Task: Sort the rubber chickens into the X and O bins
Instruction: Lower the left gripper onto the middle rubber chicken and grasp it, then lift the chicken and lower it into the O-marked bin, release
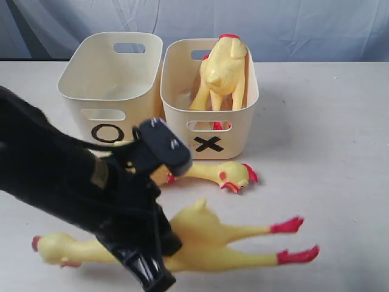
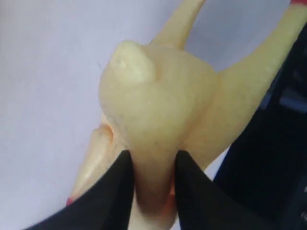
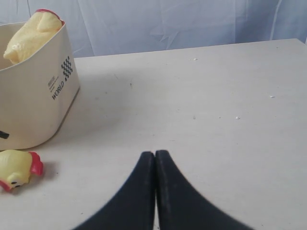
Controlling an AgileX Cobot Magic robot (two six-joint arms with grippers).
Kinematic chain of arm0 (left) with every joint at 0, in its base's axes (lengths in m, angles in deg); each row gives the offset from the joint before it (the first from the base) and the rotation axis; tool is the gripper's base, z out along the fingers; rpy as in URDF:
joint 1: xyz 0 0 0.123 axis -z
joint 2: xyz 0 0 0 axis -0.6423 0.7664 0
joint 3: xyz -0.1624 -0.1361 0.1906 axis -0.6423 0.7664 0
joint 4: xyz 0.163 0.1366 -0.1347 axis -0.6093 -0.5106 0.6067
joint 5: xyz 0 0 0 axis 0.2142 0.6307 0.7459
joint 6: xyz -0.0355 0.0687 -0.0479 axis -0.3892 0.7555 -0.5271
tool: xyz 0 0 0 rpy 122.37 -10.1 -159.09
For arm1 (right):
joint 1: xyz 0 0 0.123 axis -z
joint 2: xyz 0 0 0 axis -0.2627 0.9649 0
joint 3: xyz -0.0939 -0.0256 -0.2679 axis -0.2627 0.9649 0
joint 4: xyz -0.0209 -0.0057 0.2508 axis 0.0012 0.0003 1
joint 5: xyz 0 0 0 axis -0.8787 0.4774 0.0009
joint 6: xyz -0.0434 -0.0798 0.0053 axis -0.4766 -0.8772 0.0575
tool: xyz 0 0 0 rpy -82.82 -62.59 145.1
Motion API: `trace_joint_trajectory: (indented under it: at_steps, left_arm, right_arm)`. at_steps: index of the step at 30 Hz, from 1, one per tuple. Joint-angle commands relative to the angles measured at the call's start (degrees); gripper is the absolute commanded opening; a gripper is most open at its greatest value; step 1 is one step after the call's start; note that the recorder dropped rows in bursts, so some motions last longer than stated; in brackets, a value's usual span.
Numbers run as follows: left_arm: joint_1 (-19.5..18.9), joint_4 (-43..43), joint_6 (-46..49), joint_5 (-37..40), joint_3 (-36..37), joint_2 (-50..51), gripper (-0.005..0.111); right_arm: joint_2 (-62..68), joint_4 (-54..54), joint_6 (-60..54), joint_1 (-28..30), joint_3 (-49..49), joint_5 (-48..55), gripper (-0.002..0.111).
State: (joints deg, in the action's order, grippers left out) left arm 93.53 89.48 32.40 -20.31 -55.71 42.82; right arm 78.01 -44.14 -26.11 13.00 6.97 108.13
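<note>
In the left claw (image 2: 153,160), the nearest large chicken (image 2: 158,105) is pinched

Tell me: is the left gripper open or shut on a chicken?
Shut on the large chicken. In the left wrist view, the left gripper has both black fingers pressed against the chicken's body, pinching it between them.

Lab setup: draped backdrop (image 1: 304,24), plain table (image 1: 340,134)

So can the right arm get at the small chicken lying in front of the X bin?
Probably yes: only bare table lies between the right hand and the small chicken, though the hand is shut and must open first.
</note>
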Motion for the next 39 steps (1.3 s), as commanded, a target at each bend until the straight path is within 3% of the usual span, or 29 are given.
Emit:
trace_joint_trajectory:
  at_steps: [1,8,12,16,21,24,28,31,35,37,39]
  left_arm:
    - [0.3,-1.1,-0.3,-8.2,-2.7,-10.6,0.000]
    - [-0.2,-19.3,-5.6,-30.8,-3.2,-21.0,0.000]
    - [-5.1,-27.9,-7.6,-40.6,-3.2,-22.4,0.000]
    - [-16.4,-23.7,-12.8,-44.4,-3.2,-21.3,0.000]
    - [-28.5,-7.1,-17.5,-58.1,-3.2,-18.2,0.000]
    - [-31.0,-3.8,-20.0,-65.4,-3.2,-15.0,0.000]
    - [-32.1,2.0,-24.8,-69.0,-3.2,-7.1,0.000]
    - [-32.1,2.1,-39.3,-77.5,-3.2,0.4,0.000]
    - [-32.1,7.6,-44.2,-83.5,-3.2,6.8,0.001]
    - [-32.1,6.8,-43.9,-82.5,-3.2,8.5,0.007]
    - [-32.9,2.1,-43.3,-83.1,-3.2,9.5,0.024]
  right_arm:
    - [-0.2,0.0,0.0,-0.2,0.1,-0.4,0.000]
    - [-0.2,0.0,0.0,-0.2,0.1,-0.4,0.000]
    - [-0.2,-0.1,0.0,-0.2,0.1,-0.6,0.000]
    - [-0.2,-0.1,0.0,-0.2,0.1,-0.6,0.000]
    - [-0.2,-0.1,0.0,-0.2,0.1,-0.6,0.000]
    - [-0.2,-0.1,0.0,-0.2,0.1,-0.6,0.000]
    - [-0.2,-0.1,0.0,-0.2,0.1,-0.4,0.000]
    - [-0.2,-0.1,0.0,-0.2,0.1,-0.4,0.000]
    - [-0.2,-0.1,0.0,-0.2,0.1,-0.4,0.000]
    - [-0.2,-0.1,0.0,-0.2,0.1,-0.4,0.000]
    - [-0.2,-0.1,0.0,-0.2,0.1,-0.6,0.000]
